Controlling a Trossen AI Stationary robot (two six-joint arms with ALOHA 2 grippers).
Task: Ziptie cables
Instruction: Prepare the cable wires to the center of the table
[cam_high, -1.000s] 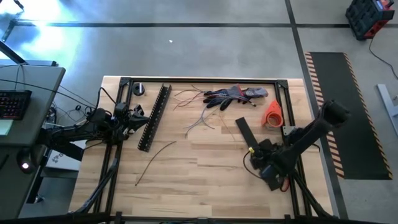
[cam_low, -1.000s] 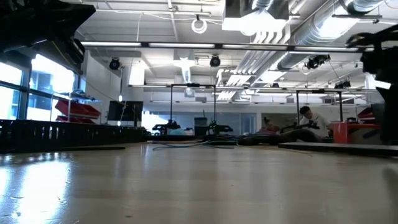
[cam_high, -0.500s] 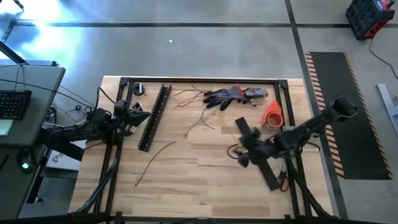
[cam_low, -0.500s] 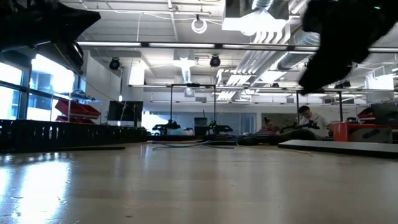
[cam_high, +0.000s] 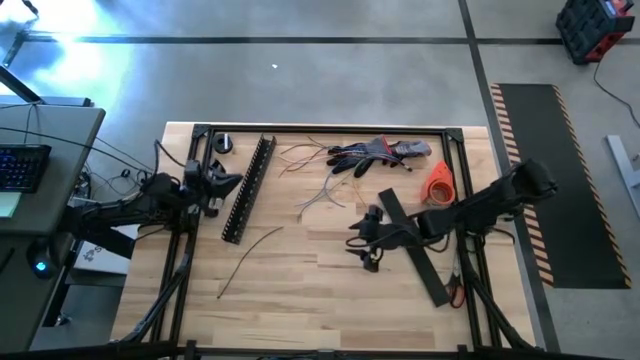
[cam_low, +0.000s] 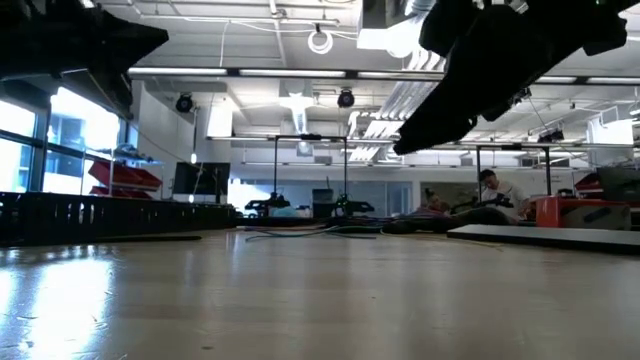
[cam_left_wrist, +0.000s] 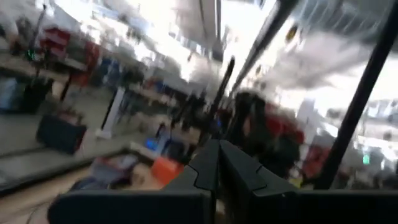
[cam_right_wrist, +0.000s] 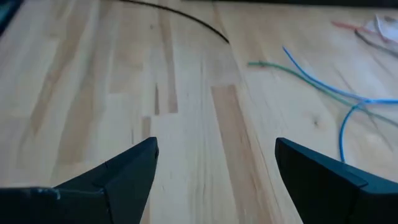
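The cables (cam_high: 322, 197) lie loose on the table's middle: thin blue, white and orange wires, with more (cam_high: 300, 155) toward the far edge and one dark wire (cam_high: 250, 252) nearer the left. In the right wrist view a blue wire (cam_right_wrist: 323, 88), a green one (cam_right_wrist: 273, 66) and the dark wire (cam_right_wrist: 186, 18) lie ahead on the wood. My right gripper (cam_high: 352, 238) (cam_right_wrist: 214, 168) hovers open just to the near right of the bunch, touching nothing. My left gripper (cam_high: 232, 183) (cam_left_wrist: 217, 158) is shut and empty at the left edge, beside the slotted bar.
A black comb-toothed slotted bar (cam_high: 250, 188) lies slantwise at the left. A flat black strip (cam_high: 420, 262) lies under my right arm. Gloves (cam_high: 375, 152), an orange object (cam_high: 438, 183) and a small round item (cam_high: 222, 144) sit near the far edge. Bare wood (cam_high: 300, 290) lies near.
My right arm has unfolded from the table's near right corner and reached toward the left, across the flat strip, bringing its gripper close to the wires. In the low view it has swept in from the upper right. The wires have not moved.
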